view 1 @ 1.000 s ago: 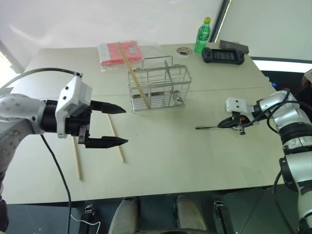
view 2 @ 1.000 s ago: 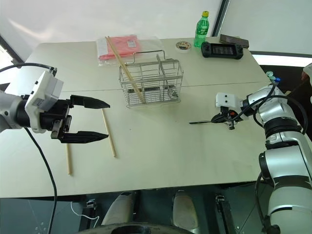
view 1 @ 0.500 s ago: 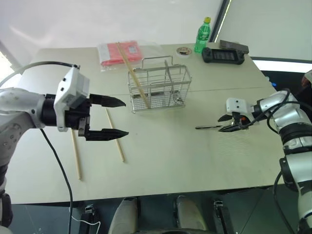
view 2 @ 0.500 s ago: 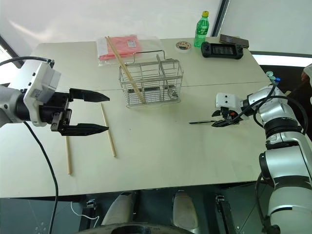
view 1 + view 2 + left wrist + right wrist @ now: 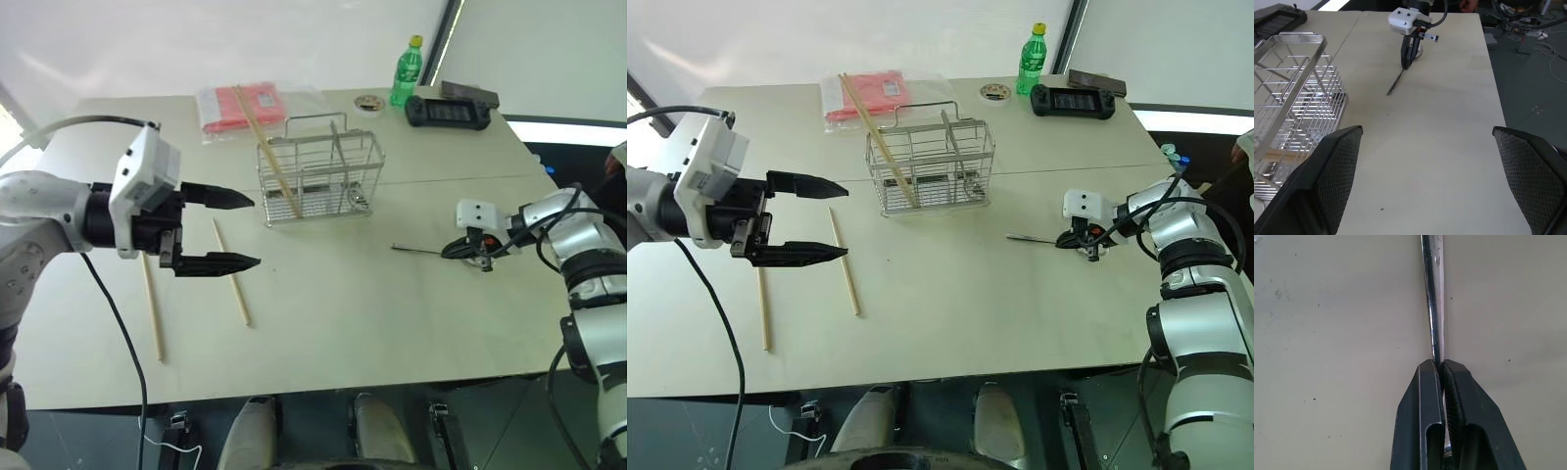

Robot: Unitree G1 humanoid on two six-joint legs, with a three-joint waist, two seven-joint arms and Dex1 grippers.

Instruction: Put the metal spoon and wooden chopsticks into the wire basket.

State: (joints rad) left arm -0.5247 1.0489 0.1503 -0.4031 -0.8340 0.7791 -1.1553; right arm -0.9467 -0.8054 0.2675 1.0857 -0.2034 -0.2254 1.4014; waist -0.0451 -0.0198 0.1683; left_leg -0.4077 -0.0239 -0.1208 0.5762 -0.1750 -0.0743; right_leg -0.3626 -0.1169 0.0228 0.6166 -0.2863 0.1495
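Metal spoon point(image 5: 1031, 238) — lying on the pale table point(image 5: 950, 313), right of the wire basket point(image 5: 931, 166), its handle pinched between the clenched fingers of the right gripper point(image 5: 1085, 243). Left gripper point(image 5: 813, 220) — hovering above the table's left side, jaws spread wide and grasping nothing. Wooden chopsticks — one point(image 5: 877, 137) leaning in the basket's left compartment, two point(image 5: 844, 261) lying flat beneath and beside the left gripper. Far edge: red packet point(image 5: 867, 95), green bottle point(image 5: 1032, 59), black handheld console point(image 5: 1078, 100).
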